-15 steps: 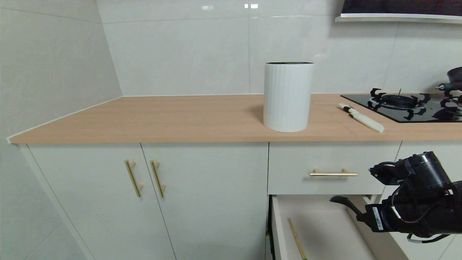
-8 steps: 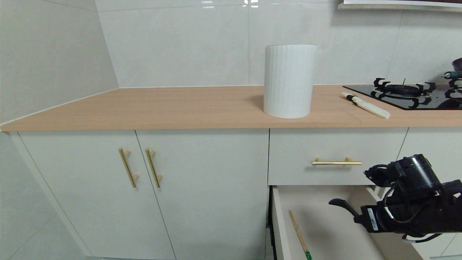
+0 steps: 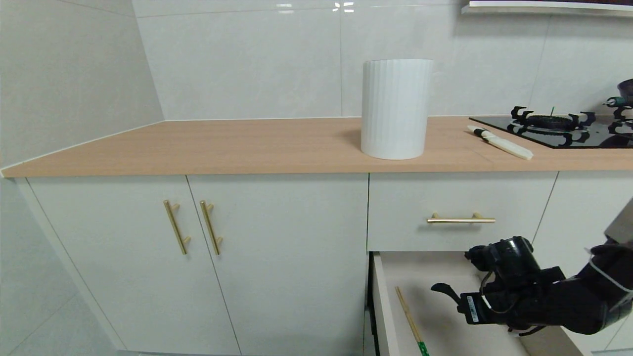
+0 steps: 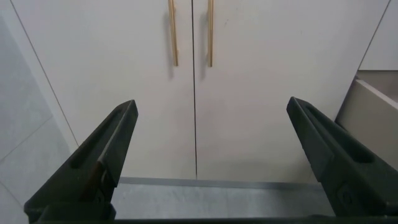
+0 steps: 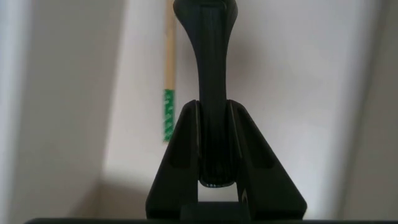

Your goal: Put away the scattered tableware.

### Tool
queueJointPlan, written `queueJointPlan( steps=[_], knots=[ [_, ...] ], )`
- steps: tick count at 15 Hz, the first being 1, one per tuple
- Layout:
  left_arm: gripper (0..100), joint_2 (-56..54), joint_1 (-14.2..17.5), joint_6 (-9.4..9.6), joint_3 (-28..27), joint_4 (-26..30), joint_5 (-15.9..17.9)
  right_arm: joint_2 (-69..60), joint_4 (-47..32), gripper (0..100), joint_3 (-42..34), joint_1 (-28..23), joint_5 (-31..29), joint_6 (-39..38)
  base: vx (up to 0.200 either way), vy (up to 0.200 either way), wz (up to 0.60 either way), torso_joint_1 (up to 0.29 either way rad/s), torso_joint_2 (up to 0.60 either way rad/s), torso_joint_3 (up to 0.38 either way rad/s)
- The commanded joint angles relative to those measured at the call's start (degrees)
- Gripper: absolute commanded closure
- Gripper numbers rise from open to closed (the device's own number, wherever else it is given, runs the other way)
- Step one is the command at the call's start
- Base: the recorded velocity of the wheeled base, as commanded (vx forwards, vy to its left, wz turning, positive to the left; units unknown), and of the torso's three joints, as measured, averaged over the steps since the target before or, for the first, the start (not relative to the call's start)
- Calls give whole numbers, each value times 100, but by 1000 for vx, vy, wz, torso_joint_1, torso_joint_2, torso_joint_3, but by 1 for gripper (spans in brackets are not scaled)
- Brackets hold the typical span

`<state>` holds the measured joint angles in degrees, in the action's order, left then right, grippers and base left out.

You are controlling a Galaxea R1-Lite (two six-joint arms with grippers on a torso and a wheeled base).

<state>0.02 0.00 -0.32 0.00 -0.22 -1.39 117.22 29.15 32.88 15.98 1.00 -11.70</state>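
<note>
Kitchen drawer (image 3: 383, 306) | right gripper (image 5: 211, 118) clamps black utensil (image 5: 208, 50), kind unclear | left gripper (image 4: 211, 106) spread wide

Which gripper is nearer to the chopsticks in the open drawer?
Right. The right gripper, holding a black utensil, is over the drawer beside the chopsticks; the left gripper faces the cabinet doors, farther off.

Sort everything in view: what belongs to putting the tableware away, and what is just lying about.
Job in hand:
black utensil clamped in the right gripper
chopsticks in the open drawer
white knife on the countertop

Lying about:
ribbed white canister
gas hob
cabinet doors
left gripper, jaws open, facing those doors
</note>
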Motion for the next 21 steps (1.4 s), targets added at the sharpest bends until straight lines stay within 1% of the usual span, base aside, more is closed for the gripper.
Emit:
queueJointPlan(
  steps=[1, 3, 4, 8, 10, 18, 19, 21],
  knots=[
    [0, -2, 0, -3, 0, -4, -2, 925, 126, 100, 281, 89, -161, 10, 0, 0, 0, 0, 0, 0],
    [0, -2, 0, -3, 0, 4, -2, 1233, 135, 100, 500, 124, -355, 1, 0, 0, 0, 0, 0, 0],
    [0, -2, 0, -3, 0, 4, -2, 1356, 135, 100, 544, 186, -610, -7, 0, 0, 0, 0, 0, 0],
    [0, -2, 0, -3, 0, 4, -2, 1487, 109, 100, 623, 239, -733, -16, 0, 0, 0, 0, 0, 0],
    [0, -2, 0, -3, 0, 4, -2, 1558, 153, 100, 623, 248, -935, -25, 0, 0, 0, 0, 0, 0],
    [0, -2, 0, -3, 0, 4, -2, 1637, 144, 100, 694, 256, -1032, -16, 0, 0, 0, 0, 0, 0],
    [0, -2, 0, -3, 0, 4, -2, 1637, 144, 0, 694, 256, -1032, -25, 0, 0, 0, 0, 0, 0],
    [0, -2, 0, -3, 0, -4, -2, 1637, 144, 0, 694, 256, -1032, -25, 0, 0, 0, 0, 0, 0]
  ],
)
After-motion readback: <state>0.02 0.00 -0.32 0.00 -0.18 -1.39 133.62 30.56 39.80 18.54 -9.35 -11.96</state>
